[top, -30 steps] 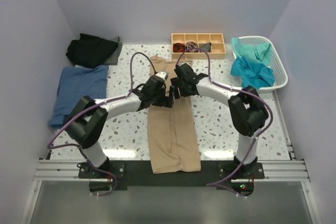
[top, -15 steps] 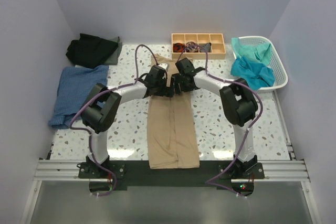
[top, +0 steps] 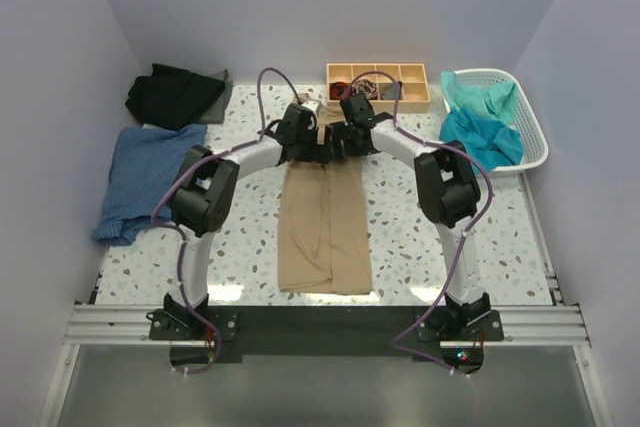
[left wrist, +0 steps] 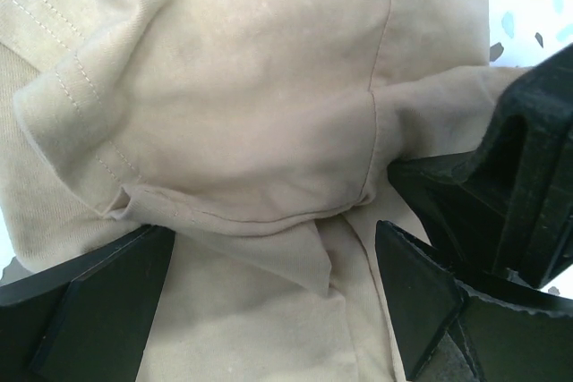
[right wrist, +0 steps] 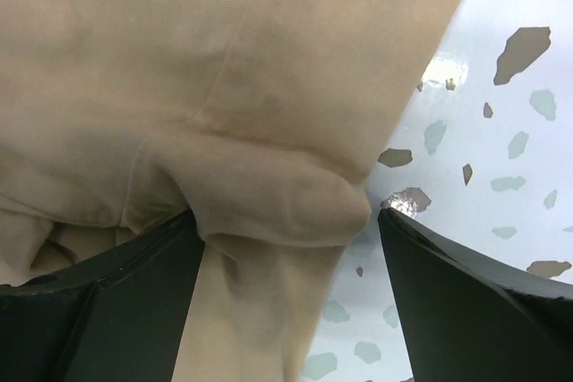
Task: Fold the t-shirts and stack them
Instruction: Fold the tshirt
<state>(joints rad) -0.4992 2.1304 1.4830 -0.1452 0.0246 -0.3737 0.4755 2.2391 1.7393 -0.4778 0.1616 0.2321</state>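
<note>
The tan t-shirt (top: 323, 227) is now drawn farther up the table (top: 420, 237), its far end straddled by the wide-open left fingers (left wrist: 89, 310) and right fingers (right wrist: 466, 310), ready for folding.

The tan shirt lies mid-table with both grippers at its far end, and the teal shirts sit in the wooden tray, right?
No. The teal shirts sit in the white basket, not the wooden tray; the top external view shows it. The rest holds.
</note>
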